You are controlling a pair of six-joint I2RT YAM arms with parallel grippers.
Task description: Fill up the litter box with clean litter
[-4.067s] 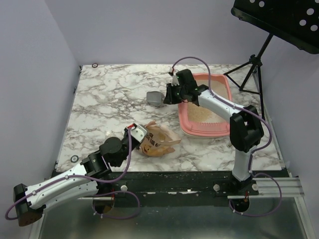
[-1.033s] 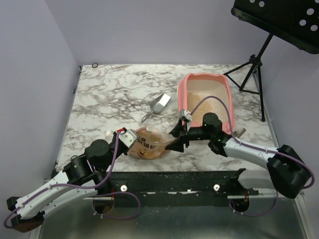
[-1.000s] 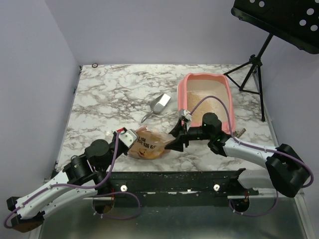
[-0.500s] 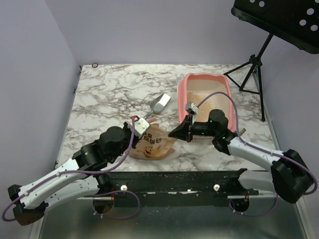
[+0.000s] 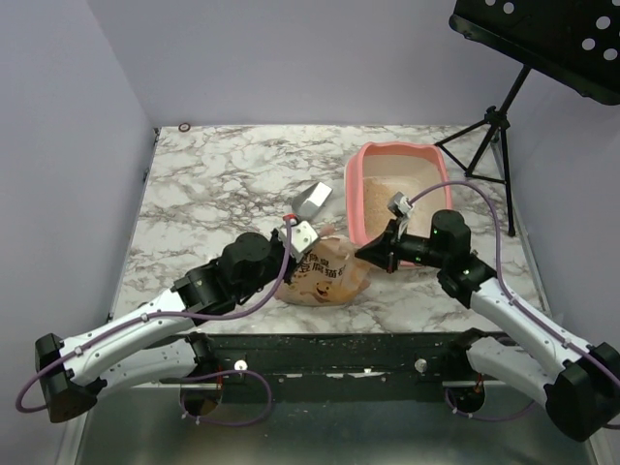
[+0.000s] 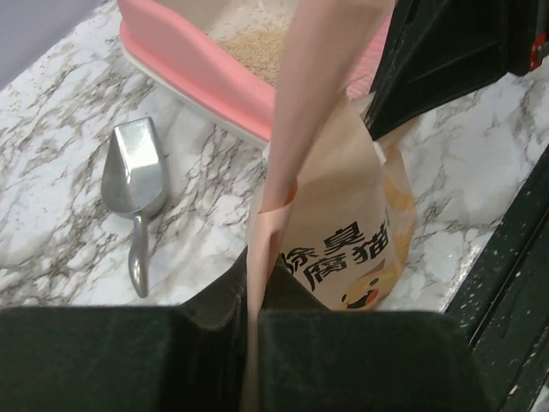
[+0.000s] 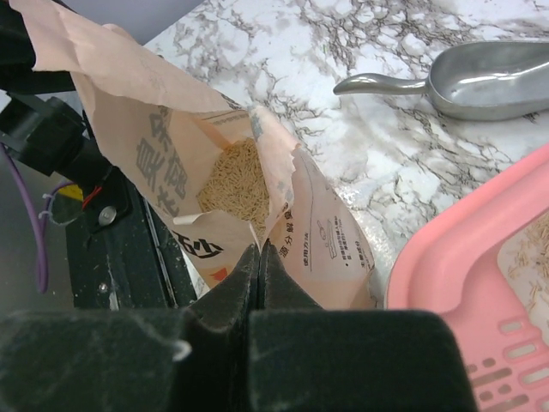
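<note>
The pink litter box [image 5: 354, 208] sits at the right with beige litter [image 5: 397, 189] in it. The orange paper bag [image 5: 329, 276] stands just left of its near corner. My left gripper [image 5: 306, 236] is shut on the bag's left top edge [image 6: 292, 129]. My right gripper [image 5: 374, 254] is shut on the bag's right top edge [image 7: 274, 184]. The bag's mouth is pulled open and litter [image 7: 236, 184] shows inside it. The box also shows in the left wrist view [image 6: 197, 73], close behind the bag, and in the right wrist view [image 7: 463, 283], to the right of the bag.
A grey metal scoop [image 5: 312, 201] lies on the marble table left of the box; it also shows in the left wrist view [image 6: 135, 180] and the right wrist view [image 7: 489, 81]. A black stand's tripod [image 5: 489, 126] is behind the box. The table's black front rail [image 5: 339, 344] is near the bag.
Both grippers have lifted the bag's top and carried the bag right, toward the litter box. It already stood before and still stands with its mouth open.
</note>
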